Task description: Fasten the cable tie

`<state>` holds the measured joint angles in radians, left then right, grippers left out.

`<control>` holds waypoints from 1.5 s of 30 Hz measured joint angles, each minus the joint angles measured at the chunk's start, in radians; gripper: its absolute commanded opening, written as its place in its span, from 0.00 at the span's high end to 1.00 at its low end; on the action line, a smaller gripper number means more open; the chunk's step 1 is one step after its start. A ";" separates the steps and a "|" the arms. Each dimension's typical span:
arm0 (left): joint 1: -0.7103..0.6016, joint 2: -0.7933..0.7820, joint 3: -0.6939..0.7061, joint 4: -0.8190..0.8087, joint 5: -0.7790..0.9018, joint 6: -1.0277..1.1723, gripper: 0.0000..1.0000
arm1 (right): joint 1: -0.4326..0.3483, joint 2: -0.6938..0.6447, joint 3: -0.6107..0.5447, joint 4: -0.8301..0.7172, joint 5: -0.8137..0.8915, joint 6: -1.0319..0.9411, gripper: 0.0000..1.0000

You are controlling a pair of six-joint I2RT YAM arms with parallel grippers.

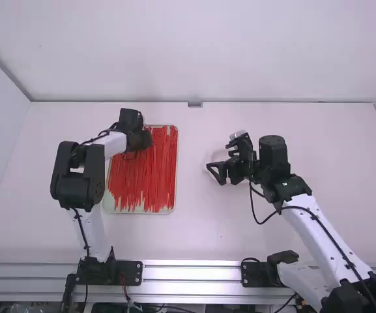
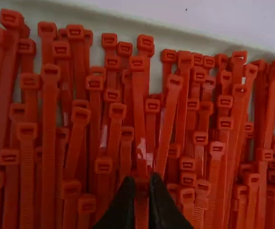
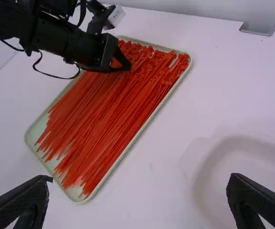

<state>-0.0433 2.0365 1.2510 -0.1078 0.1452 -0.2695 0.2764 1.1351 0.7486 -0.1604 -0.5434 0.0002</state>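
White table [image 1: 253,124], plain pale wall behind. Pale green rectangular tray [image 1: 176,163] carries a dense pile of red plastic cable ties [image 1: 145,173]. The pile buries the tray floor, so mostly just the rim shows. Left wrist view cuts the straps off, and the square heads lie toward the tray's far rim. Left gripper [image 1: 137,138] sits over the tray's far end, black fingertips [image 2: 123,202] almost together with a single red tie [image 2: 139,109] pinched between them. Contact further down is hidden. Right gripper [image 1: 221,167] hangs well to the right of the tray, fingers spread wide, holding and touching nothing.
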 measured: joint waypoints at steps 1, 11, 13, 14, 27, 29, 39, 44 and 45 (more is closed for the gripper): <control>0.000 0.000 0.023 -0.020 0.000 0.000 0.98 | 0.000 0.000 0.000 0.000 0.000 0.000 0.01; 0.000 0.000 0.137 -0.141 0.000 0.000 0.98 | 0.000 0.000 0.000 0.000 0.000 -0.005 0.01; 0.000 0.000 0.148 -0.145 0.000 0.000 0.98 | 0.000 0.000 0.000 0.000 0.000 -0.007 0.01; 0.000 0.000 0.150 -0.146 0.000 0.000 0.98 | 0.000 0.000 0.000 0.000 0.000 -0.007 0.01; 0.000 -0.172 0.164 -0.232 -0.013 0.000 0.98 | 0.000 0.000 0.000 0.001 0.000 -0.006 0.01; 0.000 -0.263 0.167 -0.258 -0.027 0.000 0.98 | 0.000 0.000 0.000 0.001 0.000 -0.007 0.01; 0.000 -0.517 0.173 -0.307 -0.047 0.004 0.98 | 0.000 0.000 0.000 0.002 0.000 -0.007 0.01; 0.000 -0.646 0.094 -0.298 -0.047 0.004 0.98 | 0.000 0.000 0.000 0.003 -0.001 -0.007 0.01; 0.000 -0.670 0.072 -0.292 -0.047 0.003 0.98 | 0.000 0.000 0.000 0.003 0.000 -0.007 0.01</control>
<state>-0.0433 1.3663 1.3235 -0.4000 0.0986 -0.2665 0.2768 1.1351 0.7486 -0.1570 -0.5438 -0.0067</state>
